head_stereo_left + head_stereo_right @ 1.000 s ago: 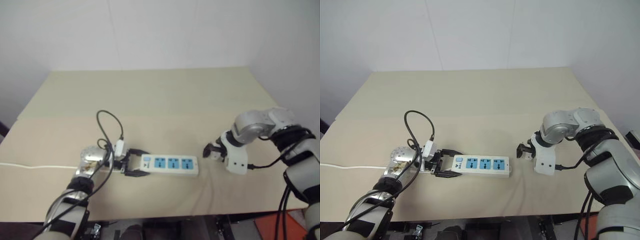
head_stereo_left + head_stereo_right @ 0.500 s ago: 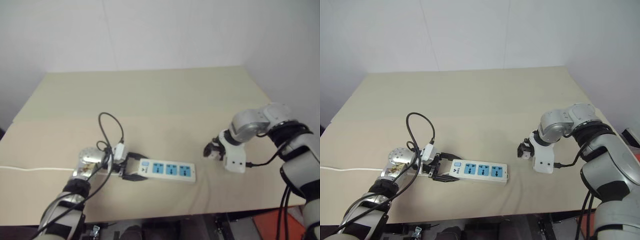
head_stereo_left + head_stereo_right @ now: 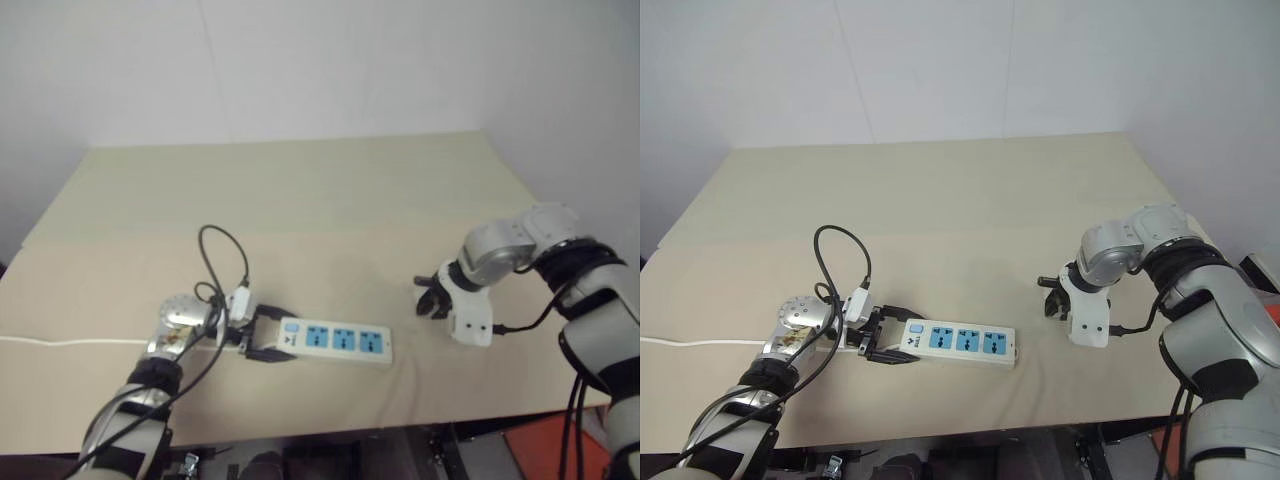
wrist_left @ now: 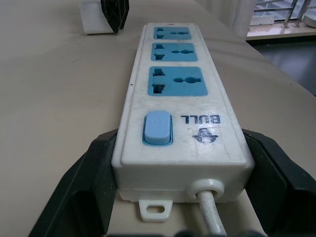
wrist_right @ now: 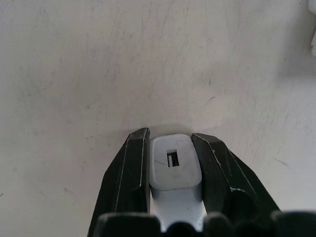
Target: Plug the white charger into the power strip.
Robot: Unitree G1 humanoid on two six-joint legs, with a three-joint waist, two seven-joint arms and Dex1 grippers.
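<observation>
The power strip (image 3: 335, 342) lies flat near the table's front edge, a slim white bar with three blue sockets facing up. My left gripper (image 3: 265, 340) is shut on its switch end, one black finger (image 4: 84, 192) on each long side. To the right of the strip, with a gap of bare table between, my right gripper (image 3: 1050, 297) points down at the table. It is shut on the white charger (image 5: 175, 170), a small rounded block with a slot in the face towards the wrist, pinched between both black fingers (image 5: 131, 168).
The strip's thin white cord (image 3: 60, 342) runs left across the beige table (image 3: 300, 190) to its edge. A black cable loop (image 3: 222, 255) rises from my left wrist. A white wall stands behind the table, and something orange (image 3: 540, 450) lies below the front right corner.
My right gripper's fingers have come together on the white charger. Both hands have stayed in place, and the left gripper still holds the strip.
</observation>
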